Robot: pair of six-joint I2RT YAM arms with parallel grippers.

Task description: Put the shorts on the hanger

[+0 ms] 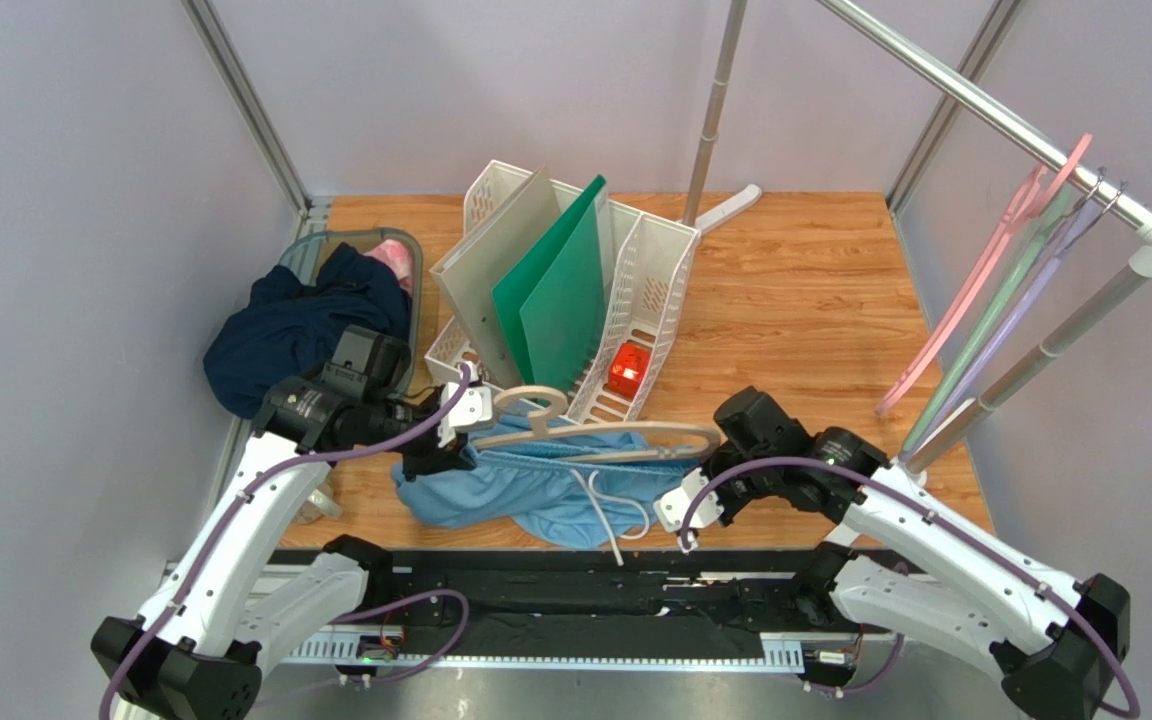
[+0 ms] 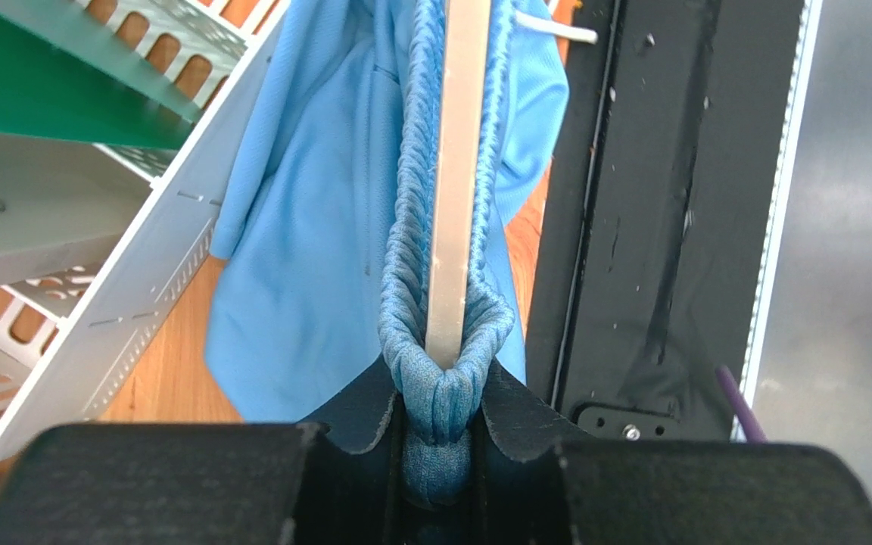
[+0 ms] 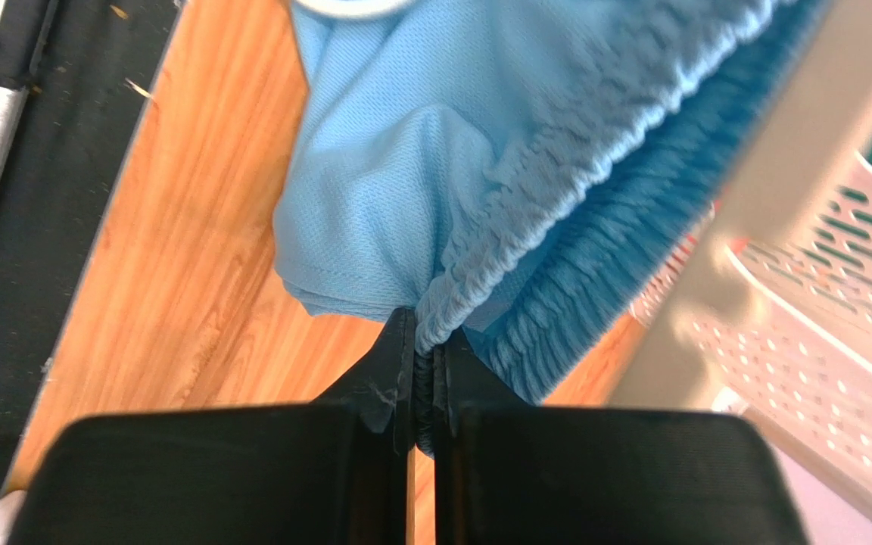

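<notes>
The light blue shorts (image 1: 537, 480) hang stretched between my two grippers, just in front of the white file rack. The beige hanger (image 1: 597, 438) lies along the gathered waistband with its hook (image 1: 533, 401) toward the rack. My left gripper (image 1: 440, 446) is shut on the left end of the waistband (image 2: 441, 397), and the hanger's arm (image 2: 458, 182) runs inside the waistband loop. My right gripper (image 1: 702, 477) is shut on the right end of the waistband (image 3: 469, 304); the blurred hanger arm (image 3: 799, 148) passes beside it.
A white file rack (image 1: 642, 308) with grey and green folders and a red object stands behind the shorts. A dark navy garment (image 1: 289, 338) and a pink cloth lie at the left. Thin pink, green and purple hangers (image 1: 1003, 293) hang on the rail at right. A black strip (image 1: 567, 578) borders the table's near edge.
</notes>
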